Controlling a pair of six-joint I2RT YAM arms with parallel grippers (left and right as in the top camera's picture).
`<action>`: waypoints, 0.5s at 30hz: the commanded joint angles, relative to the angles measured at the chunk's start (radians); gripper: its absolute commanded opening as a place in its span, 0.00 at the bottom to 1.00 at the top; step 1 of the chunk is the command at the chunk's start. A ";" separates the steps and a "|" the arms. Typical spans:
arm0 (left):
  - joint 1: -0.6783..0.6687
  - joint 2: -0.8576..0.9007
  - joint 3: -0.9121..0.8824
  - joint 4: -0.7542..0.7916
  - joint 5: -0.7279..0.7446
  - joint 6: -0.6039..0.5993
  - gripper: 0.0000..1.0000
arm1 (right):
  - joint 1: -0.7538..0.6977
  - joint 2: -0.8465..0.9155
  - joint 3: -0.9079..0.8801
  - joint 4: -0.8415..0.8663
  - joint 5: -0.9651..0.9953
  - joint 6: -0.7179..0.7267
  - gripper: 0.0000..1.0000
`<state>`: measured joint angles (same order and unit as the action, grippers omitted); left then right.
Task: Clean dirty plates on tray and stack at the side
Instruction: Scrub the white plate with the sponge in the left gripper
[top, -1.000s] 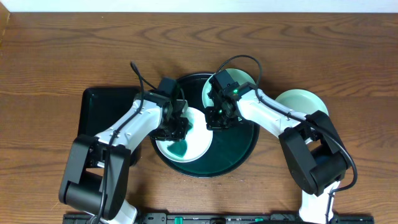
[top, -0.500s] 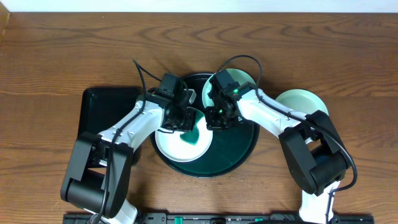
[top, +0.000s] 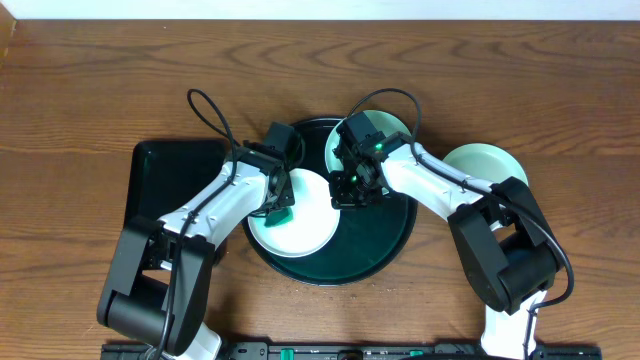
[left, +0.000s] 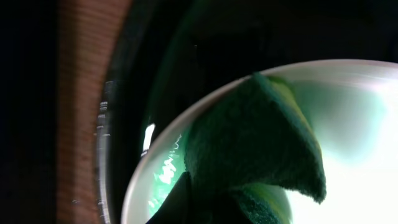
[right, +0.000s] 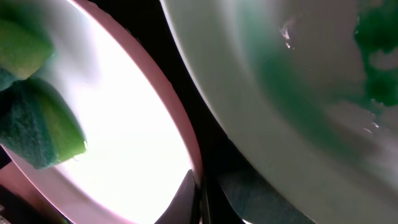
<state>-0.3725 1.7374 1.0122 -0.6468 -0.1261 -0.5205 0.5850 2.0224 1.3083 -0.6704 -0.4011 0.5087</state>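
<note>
The round dark tray (top: 385, 245) holds two plates. The near plate (top: 300, 225) is white and wiped; it shows in the left wrist view (left: 348, 124) and the right wrist view (right: 124, 124). My left gripper (top: 281, 205) is shut on a green sponge (top: 283, 212), (left: 255, 143), pressing it on that plate's left part. My right gripper (top: 347, 195) is shut on the plate's right rim (right: 198, 180). A second plate (top: 385, 128), (right: 298, 93) at the tray's back carries a teal smear. A third mint plate (top: 482, 163) lies on the table right of the tray.
A black rectangular tray (top: 165, 180) lies left of the round tray, under my left arm. The wooden table (top: 100, 90) surrounds everything. Cables loop above both wrists.
My left gripper has swept the sponge across the near plate toward its left side. The plate's middle is now bare. The right gripper has held still on the rim.
</note>
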 joint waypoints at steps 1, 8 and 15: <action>0.029 0.026 -0.023 -0.040 -0.150 -0.039 0.07 | -0.010 0.025 0.012 -0.002 0.033 -0.001 0.01; 0.029 0.026 -0.023 -0.052 0.402 0.203 0.07 | -0.010 0.025 0.012 0.000 0.028 -0.001 0.01; 0.029 0.026 -0.023 -0.010 0.736 0.401 0.07 | -0.010 0.025 0.012 0.001 0.026 -0.001 0.01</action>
<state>-0.3313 1.7409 1.0096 -0.6666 0.3614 -0.2375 0.5838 2.0224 1.3090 -0.6678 -0.3996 0.5083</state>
